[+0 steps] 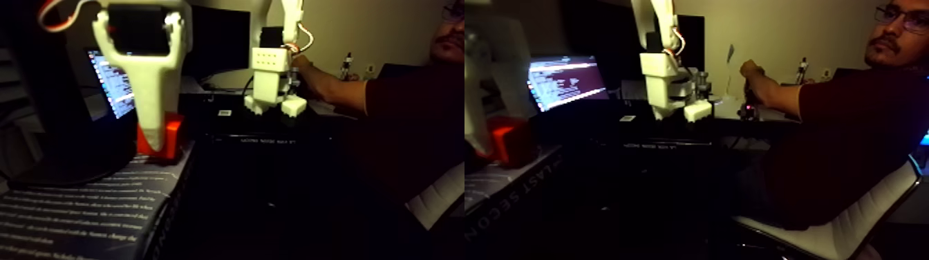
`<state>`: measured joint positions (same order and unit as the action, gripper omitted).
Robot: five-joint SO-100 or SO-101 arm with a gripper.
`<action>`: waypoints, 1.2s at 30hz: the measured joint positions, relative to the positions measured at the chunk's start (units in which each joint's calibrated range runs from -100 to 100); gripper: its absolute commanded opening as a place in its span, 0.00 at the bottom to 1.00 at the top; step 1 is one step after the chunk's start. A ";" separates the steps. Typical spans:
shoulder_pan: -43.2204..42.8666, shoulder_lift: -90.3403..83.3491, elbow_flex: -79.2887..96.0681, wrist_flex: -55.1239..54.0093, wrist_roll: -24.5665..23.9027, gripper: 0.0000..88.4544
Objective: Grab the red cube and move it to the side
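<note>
Fixed view, a wide picture of two nearly equal halves, dim room. Nearest the lens in the left half hung the white plastic two-finger gripper (160, 142), its long flat finger reaching down from a dark motor block. The small bright red-orange matte cube (173, 135) sat directly behind and partly beneath that finger, apparently touching it, with only its right face and lower edge showing past the white plastic. Cube rested on the dark printed box with white lettering (83, 207), close to the box's right-hand edge. The second finger was not distinguishable, so whether the jaws were closed on the cube or merely standing beside it could not be told. In the right half the same gripper was a pale blur at the picture's left edge, cube just to its right.

Risk, as judged: the cube sat near the box edge, so a sideways shove from a finger not properly around it could tip it off. A weak or corner grip might also let it slip or twist once lifted. Low light made alignment hard to check.

Farther back from the gripper stood a lit laptop screen (110, 83). Beyond it, on a dark desk (228, 131), stood a second white arm (273, 76) with a person's hand (301, 63) to the right of it; the person in a dark red shirt (408, 117) sat to the gripper's right on a white chair (435, 200).
</note>
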<state>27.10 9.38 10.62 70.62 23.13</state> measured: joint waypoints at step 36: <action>1.70 1.18 0.00 -3.51 1.10 0.30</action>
<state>28.80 10.56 10.62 67.12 24.23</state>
